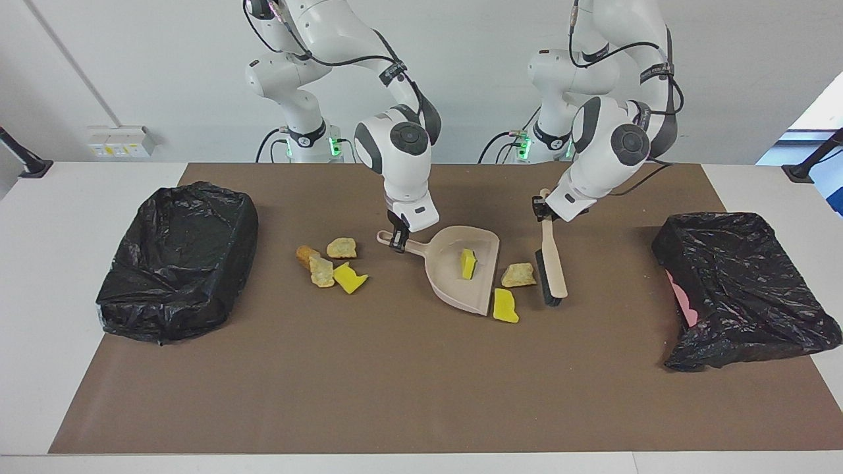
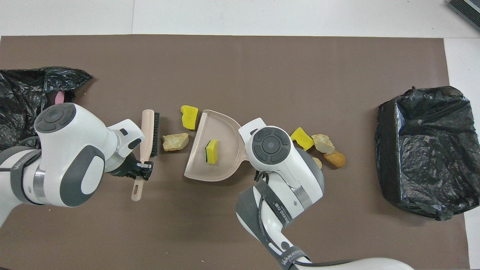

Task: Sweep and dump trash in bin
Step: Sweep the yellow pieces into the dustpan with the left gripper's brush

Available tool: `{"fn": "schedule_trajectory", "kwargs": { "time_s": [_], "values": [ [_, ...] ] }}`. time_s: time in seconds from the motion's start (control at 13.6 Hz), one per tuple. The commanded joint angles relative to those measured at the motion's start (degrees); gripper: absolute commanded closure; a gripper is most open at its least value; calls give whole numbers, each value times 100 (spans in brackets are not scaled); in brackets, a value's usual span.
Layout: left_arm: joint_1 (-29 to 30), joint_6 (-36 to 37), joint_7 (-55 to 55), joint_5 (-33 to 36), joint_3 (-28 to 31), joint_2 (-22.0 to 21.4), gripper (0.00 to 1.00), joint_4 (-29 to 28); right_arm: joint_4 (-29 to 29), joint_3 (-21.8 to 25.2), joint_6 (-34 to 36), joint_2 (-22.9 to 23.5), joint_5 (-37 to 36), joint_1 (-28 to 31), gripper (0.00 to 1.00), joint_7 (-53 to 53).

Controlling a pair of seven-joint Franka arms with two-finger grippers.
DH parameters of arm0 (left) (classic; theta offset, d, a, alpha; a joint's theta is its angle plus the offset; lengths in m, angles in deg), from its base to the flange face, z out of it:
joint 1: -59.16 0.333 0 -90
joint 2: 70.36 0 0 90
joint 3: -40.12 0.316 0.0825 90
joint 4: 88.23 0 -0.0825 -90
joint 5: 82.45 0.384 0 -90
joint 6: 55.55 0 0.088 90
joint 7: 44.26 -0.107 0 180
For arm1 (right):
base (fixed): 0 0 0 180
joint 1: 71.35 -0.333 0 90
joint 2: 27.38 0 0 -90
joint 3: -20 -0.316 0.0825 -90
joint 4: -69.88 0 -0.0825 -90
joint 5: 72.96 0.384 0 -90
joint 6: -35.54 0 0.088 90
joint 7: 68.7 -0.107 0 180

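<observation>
Facing view. The dustpan (image 1: 464, 270) is held by its handle in the right claw (image 1: 397, 243), its open lip turned toward the left arm's end of the worktop (image 1: 79, 408). One yellow sponge scrap (image 1: 468, 263) is seen inside the pan. Just outside the lip, a tan chunk (image 1: 517, 274) and a second yellow scrap (image 1: 505, 306) are left on the mat. The brush (image 1: 550, 266) is gripped at its handle by the left claw (image 1: 544, 212), bristles down, beside these two pieces. Four more pieces (image 1: 329, 263) lie uncollected between the pan handle and the lined bin (image 1: 178, 260) at the right arm's end; a second bin (image 1: 744, 289) stands at the other end.

Overhead view. The same layout is confirmed: one scrap in the pan (image 2: 215, 150), two pieces at its lip, the brush (image 2: 149, 138) alongside them. The task is judged barely begun: most sweeping and all dumping remain.
</observation>
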Motion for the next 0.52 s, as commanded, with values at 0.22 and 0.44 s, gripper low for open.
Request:
{"fn": "schedule_trajectory", "kwargs": {
  "time_s": [0.22,0.44],
  "values": [
    [-524,-334,-2,167,-111,-205,100,-566,282,-37,850,-43,-337,-119,100,-589],
    [-1208,-307,129,-226,-120,-258,100,-558,292,-37,887,-43,-347,-164,100,-732]
  ]
}}
